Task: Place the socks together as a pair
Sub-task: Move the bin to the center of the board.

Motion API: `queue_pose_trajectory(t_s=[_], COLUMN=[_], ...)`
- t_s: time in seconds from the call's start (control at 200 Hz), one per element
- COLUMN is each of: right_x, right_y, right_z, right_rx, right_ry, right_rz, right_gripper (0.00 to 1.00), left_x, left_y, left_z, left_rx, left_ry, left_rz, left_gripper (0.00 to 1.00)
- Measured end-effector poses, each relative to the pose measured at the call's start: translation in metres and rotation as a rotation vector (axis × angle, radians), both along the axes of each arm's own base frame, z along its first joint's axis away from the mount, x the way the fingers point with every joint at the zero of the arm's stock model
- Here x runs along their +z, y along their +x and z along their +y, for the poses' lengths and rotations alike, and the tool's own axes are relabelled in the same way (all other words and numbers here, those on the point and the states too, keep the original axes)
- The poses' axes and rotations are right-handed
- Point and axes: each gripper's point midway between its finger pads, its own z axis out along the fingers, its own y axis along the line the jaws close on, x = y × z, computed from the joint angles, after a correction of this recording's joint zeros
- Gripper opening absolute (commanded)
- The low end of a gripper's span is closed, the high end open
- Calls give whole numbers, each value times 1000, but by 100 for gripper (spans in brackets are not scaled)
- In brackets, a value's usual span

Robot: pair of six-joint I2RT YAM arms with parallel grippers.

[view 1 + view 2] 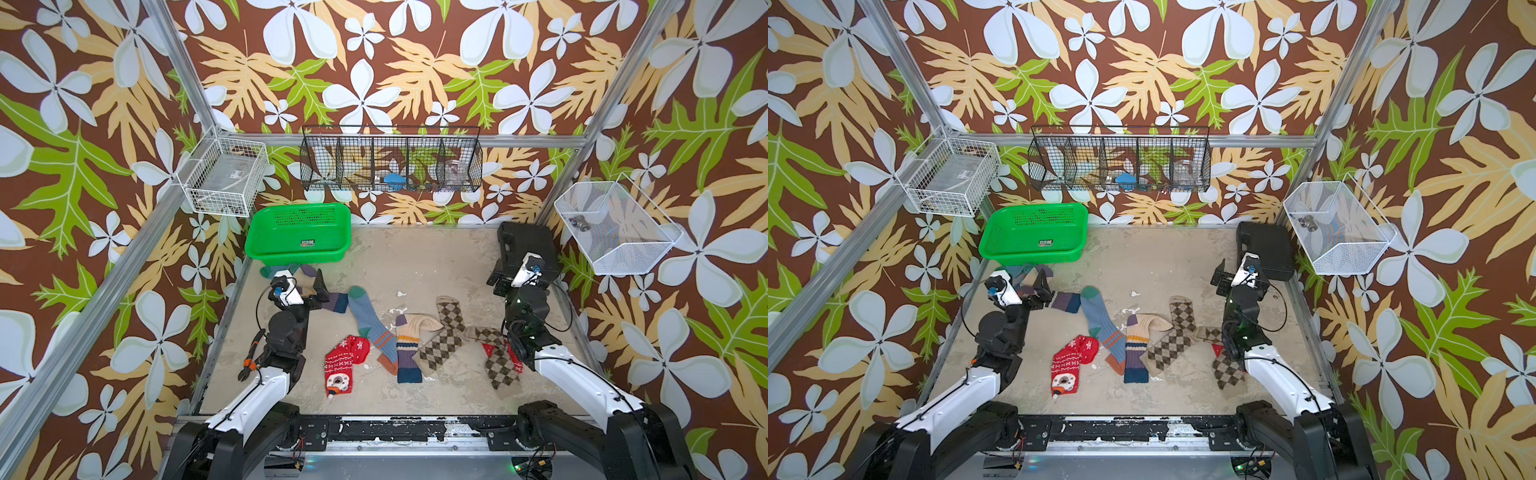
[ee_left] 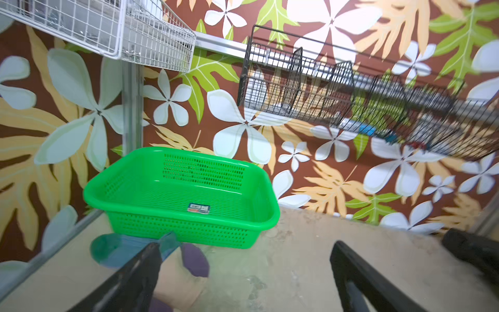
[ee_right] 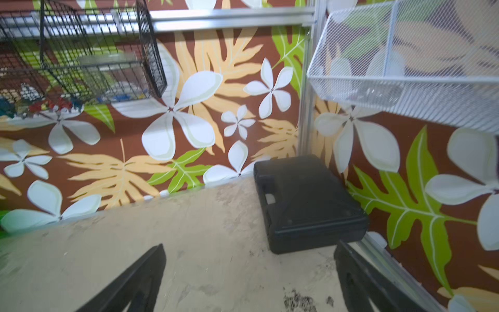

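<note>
Several socks lie loose mid-table in both top views: a red snowflake sock [image 1: 343, 365], a blue-grey sock [image 1: 372, 328], a cream striped sock [image 1: 407, 349] and an argyle sock [image 1: 442, 336]. Another argyle sock [image 1: 498, 365] lies over a red one [image 1: 490, 351] beside the right arm. My left gripper [image 1: 318, 293] is open above a cream sock with purple toe [image 2: 178, 281]; a blue-grey sock with green toe [image 2: 118, 254] lies by the basket. My right gripper [image 3: 251, 244] is open over bare table at the back right, holding nothing.
A green basket [image 1: 299, 232] stands at the back left and a black case [image 1: 525, 249] at the back right. Wire baskets [image 1: 390, 160] hang on the walls. Orange-handled pliers [image 1: 251, 359] lie by the left arm.
</note>
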Motion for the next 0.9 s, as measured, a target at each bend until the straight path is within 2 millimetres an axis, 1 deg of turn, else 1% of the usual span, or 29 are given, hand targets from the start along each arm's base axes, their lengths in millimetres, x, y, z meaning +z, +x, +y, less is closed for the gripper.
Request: queue_pose_trajectory(t_s=[0.045, 0.09, 0.18, 0.215, 0.27, 0.36, 0.395, 0.445, 0.53, 0.581, 0.671, 0.776, 0.831, 0.901], right_x=[-9, -16, -19, -17, -17, -24, -27, -27, -24, -26, -36, -48, -50, -50], right_y=[0, 1, 11, 15, 21, 25, 27, 29, 29, 26, 18, 4, -4, -11], right_z=[9, 21, 52, 65, 86, 118, 131, 150, 173, 181, 179, 177, 176, 176], right_rx=[60, 130, 295, 360, 454, 576, 614, 670, 738, 773, 771, 775, 784, 795], right_ry=[14, 38, 78, 89, 112, 152, 173, 185, 209, 214, 221, 228, 248, 257], right_rz=[40, 77, 139, 156, 180, 227, 246, 263, 275, 283, 312, 345, 354, 357], right_gripper=[84, 78, 72, 70, 68, 66, 64, 64, 64, 64, 64, 64, 64, 64], left_x=[0, -10, -38, -42, -42, -45, -47, -50, -55, -59, -68, -82, -86, -92], left_y=[1, 2, 12, 18, 32, 53, 62, 79, 111, 129, 157, 178, 189, 204], left_z=[-9, -17, -32, -34, -36, -37, -38, -41, -48, -53, -61, -68, -73, -79], left_rx=[-53, -107, -173, -175, -167, -142, -139, -133, -132, -141, -159, -178, -195, -207], left_ry=[-46, -87, -141, -156, -160, -165, -166, -161, -135, -115, -63, 5, 34, 74], left_rz=[13, 53, 193, 233, 276, 328, 344, 374, 412, 440, 491, 545, 565, 586], left_gripper=[100, 100, 100, 99, 97, 91, 91, 91, 91, 92, 92, 94, 96, 97])
